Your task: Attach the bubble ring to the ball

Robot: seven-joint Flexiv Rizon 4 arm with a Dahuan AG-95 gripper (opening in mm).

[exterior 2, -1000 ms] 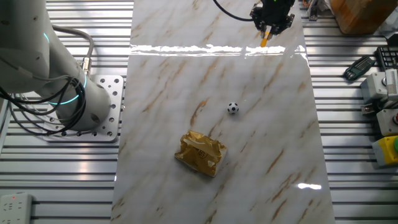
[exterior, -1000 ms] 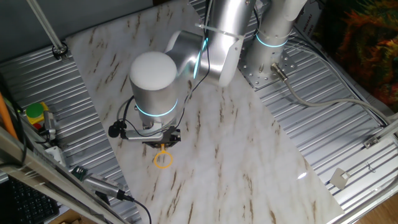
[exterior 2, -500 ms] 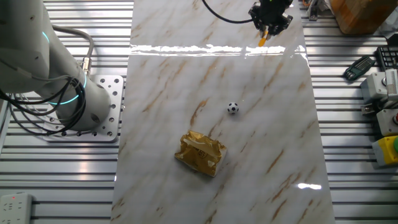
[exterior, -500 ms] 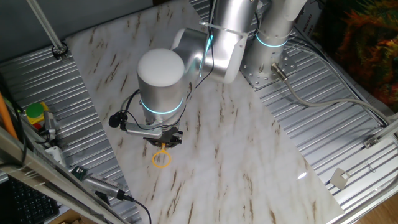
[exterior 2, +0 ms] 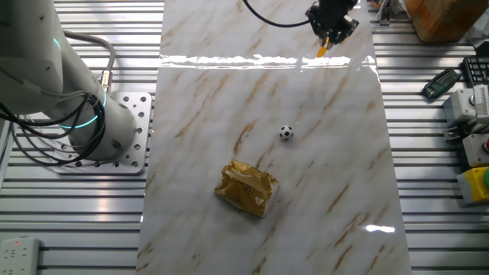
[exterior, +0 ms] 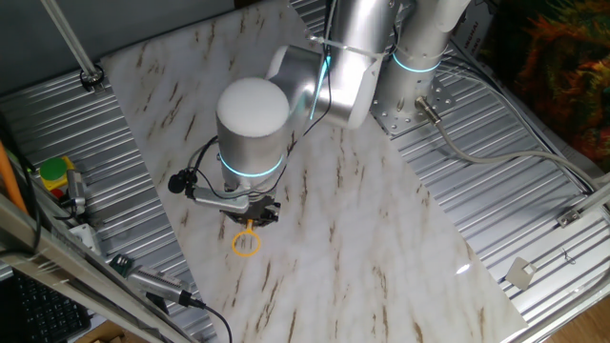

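At twelve o'clock on the tabletop (exterior 2: 267, 84), hand (exterior: 250, 215) grips bubble ring (exterior: 246, 243); ball (exterior 2: 286, 132) sits well apart, unattached.

1. In one fixed view the big arm (exterior: 253, 129) covers the middle of the surface (exterior: 381, 248), so the ball cannot be seen there.
2. In the other fixed view the top edge cuts off the hand (exterior 2: 328, 34).
3. The bubble ring (exterior 2: 324, 50) shows only as a tiny orange bit.

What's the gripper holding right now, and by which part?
The gripper holds the bubble ring by its short straight handle; the hoop hangs free below the fingers, above the marble table.
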